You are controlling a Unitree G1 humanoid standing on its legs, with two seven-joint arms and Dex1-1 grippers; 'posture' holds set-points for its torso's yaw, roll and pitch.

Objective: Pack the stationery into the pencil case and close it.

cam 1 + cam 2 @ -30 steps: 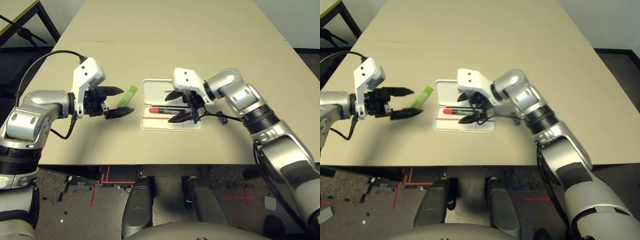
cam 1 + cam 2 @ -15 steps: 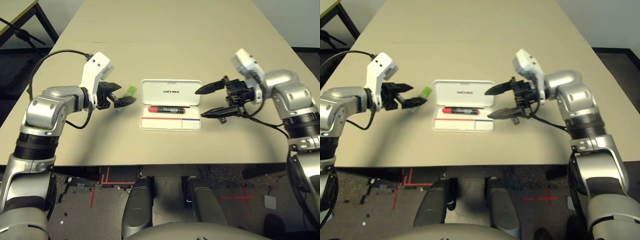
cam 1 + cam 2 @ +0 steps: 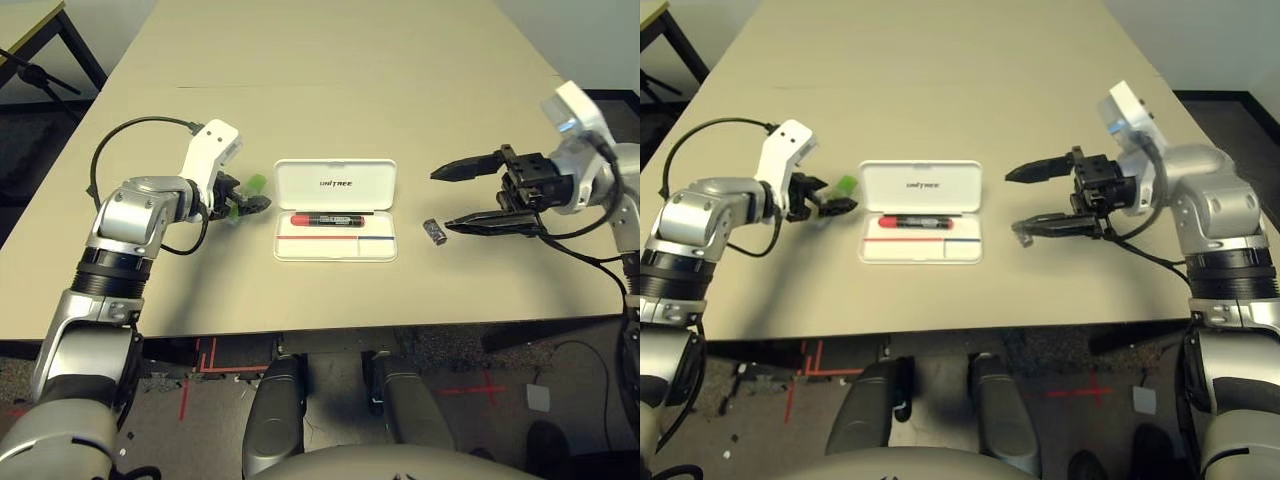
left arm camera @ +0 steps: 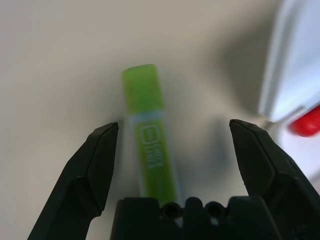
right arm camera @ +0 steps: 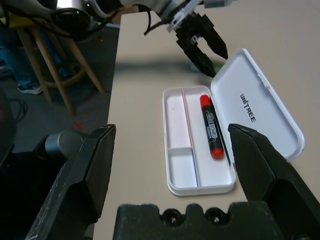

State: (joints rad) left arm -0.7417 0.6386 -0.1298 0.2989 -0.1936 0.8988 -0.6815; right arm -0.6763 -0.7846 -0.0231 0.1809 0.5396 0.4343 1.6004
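White pencil case (image 3: 335, 222) lies open near the table's (image 3: 350, 80) front edge, lid flat behind, red marker (image 3: 327, 219) inside the tray. Small dark block (image 3: 433, 230) sits on the table right of the case, just below my right gripper (image 3: 468, 197), fingers wide apart, empty. My left gripper (image 4: 172, 167), fingers spread, straddles the green highlighter (image 4: 150, 135) left of the case, not clamped.

Beige table (image 3: 330, 90), bare top, faint seam line across the far part. Beyond the table's far left corner: dark-legged stand (image 3: 45, 75) on dark floor. Below the table's near edge: red tape marks (image 3: 200, 355) on floor. Wooden chair legs (image 5: 60, 65) stand beside the table.
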